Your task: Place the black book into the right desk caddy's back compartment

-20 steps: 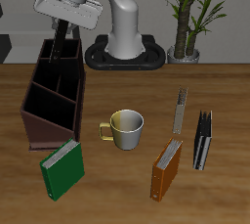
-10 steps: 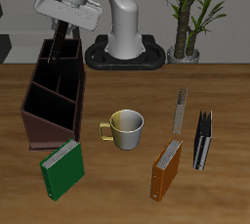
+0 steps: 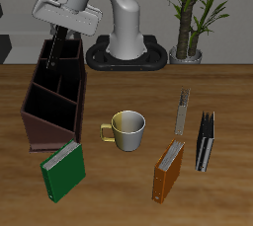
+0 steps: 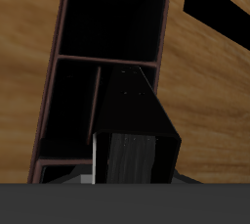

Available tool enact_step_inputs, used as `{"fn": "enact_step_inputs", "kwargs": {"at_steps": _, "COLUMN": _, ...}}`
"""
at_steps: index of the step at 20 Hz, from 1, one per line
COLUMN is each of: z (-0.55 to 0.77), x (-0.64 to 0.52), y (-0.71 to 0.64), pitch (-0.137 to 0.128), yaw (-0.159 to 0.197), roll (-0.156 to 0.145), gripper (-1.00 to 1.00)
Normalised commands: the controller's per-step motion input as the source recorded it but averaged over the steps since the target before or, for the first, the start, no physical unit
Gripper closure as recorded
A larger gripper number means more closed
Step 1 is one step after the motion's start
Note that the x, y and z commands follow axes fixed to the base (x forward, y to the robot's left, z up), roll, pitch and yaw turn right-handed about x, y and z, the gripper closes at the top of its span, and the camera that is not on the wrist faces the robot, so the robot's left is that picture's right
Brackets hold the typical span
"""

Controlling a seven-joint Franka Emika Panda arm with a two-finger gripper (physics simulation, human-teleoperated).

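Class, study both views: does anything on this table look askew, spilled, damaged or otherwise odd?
Nothing looks spilled or broken. The mug stands upright, and the green book and orange-brown book stand on the table. The gripper holds the black book over the right desk caddy, which is expected.

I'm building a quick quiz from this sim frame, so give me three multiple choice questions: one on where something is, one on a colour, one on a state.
1. The black book is: A) over the right desk caddy B) beside the mug C) on the floor
2. The book nearest the caddy's front end is: A) orange B) green C) grey
3. The mug is: A) tipped over B) upright C) held

A: the wrist view shows it above the compartments.
B: the green book lies there.
B: its opening faces up.
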Motion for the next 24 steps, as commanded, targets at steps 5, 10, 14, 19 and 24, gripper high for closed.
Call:
{"fn": "enact_step_inputs", "kwargs": {"at_steps": 5, "z": -0.07, "x": -0.09, "y": -0.03, "pitch": -0.01, "yaw": -0.002, "roll": -0.014, "gripper": 1.0}}
{"fn": "enact_step_inputs", "kwargs": {"at_steps": 10, "z": -0.25, "x": 0.09, "y": -0.03, "pitch": 0.045, "yaw": -0.017, "roll": 0.001, "gripper": 1.0}}
{"fn": "enact_step_inputs", "kwargs": {"at_steps": 14, "z": -0.16, "x": 0.03, "y": -0.01, "pitch": 0.024, "yaw": -0.02, "roll": 0.013, "gripper": 1.0}}
{"fn": "enact_step_inputs", "kwargs": {"at_steps": 19, "z": -0.24, "x": 0.03, "y": -0.05, "pitch": 0.043, "yaw": -0.015, "roll": -0.007, "gripper": 1.0}}
{"fn": "enact_step_inputs", "kwargs": {"at_steps": 24, "z": -0.17, "x": 0.0, "y": -0.02, "pitch": 0.032, "yaw": -0.015, "roll": -0.001, "gripper": 1.0}}
